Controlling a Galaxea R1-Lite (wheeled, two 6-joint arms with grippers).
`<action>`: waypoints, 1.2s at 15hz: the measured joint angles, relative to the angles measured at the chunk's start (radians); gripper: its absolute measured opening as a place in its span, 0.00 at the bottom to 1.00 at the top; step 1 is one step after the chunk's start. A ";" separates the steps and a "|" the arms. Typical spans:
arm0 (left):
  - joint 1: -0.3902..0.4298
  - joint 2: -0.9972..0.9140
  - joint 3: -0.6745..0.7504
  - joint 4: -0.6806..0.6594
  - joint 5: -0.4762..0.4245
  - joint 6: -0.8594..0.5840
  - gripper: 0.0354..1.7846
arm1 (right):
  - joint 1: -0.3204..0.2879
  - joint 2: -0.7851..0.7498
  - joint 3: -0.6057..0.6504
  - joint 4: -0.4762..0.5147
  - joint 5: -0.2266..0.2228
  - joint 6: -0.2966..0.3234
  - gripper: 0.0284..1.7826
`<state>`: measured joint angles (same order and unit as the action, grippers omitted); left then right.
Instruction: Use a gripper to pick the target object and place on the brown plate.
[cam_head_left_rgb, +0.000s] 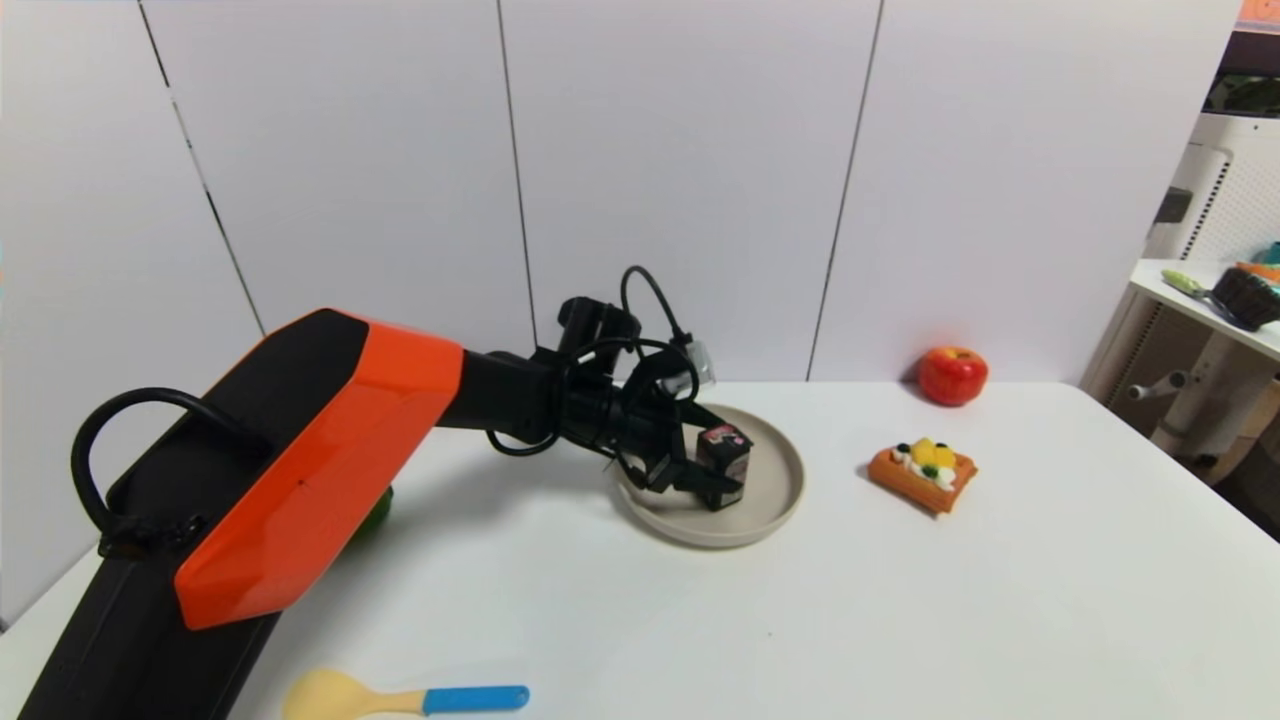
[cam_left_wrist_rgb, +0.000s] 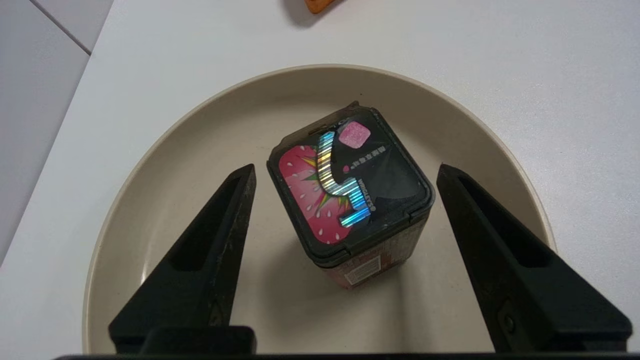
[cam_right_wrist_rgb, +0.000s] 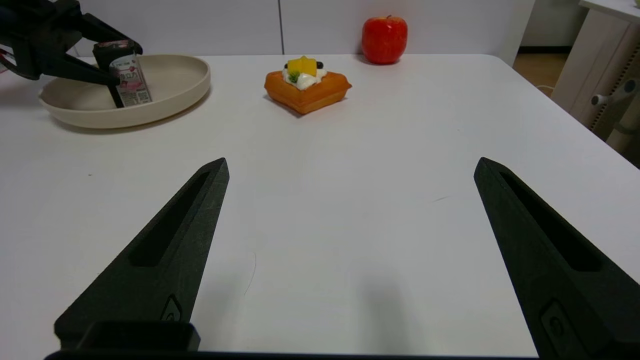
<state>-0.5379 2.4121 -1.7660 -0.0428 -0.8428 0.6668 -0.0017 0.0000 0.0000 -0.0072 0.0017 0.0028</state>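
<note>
The left gripper (cam_left_wrist_rgb: 345, 175) hangs over the plate (cam_head_left_rgb: 775, 500), fingers spread clear of the upright carton (cam_left_wrist_rgb: 350, 192); the right gripper (cam_right_wrist_rgb: 350, 167) gapes near the table's edge.

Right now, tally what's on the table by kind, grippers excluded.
Toy food: 2, waffle, apple
Tableware: 2, plate, spoon
Packaged goods: 1, carton standing on the plate
Green item behind the left arm: 1, unidentifiable
Total: 6
</note>
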 joint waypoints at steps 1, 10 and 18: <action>0.000 -0.013 0.004 0.014 0.000 0.000 0.77 | 0.000 0.000 0.000 0.000 0.000 0.000 0.95; 0.040 -0.537 0.325 0.260 0.278 -0.059 0.90 | 0.000 0.000 0.000 0.000 0.000 0.000 0.95; 0.263 -1.371 1.276 -0.121 0.530 -0.323 0.93 | 0.000 0.000 0.000 0.000 0.000 0.000 0.95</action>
<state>-0.2747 1.0409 -0.4900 -0.1640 -0.3132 0.3443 -0.0017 0.0000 0.0000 -0.0072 0.0013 0.0028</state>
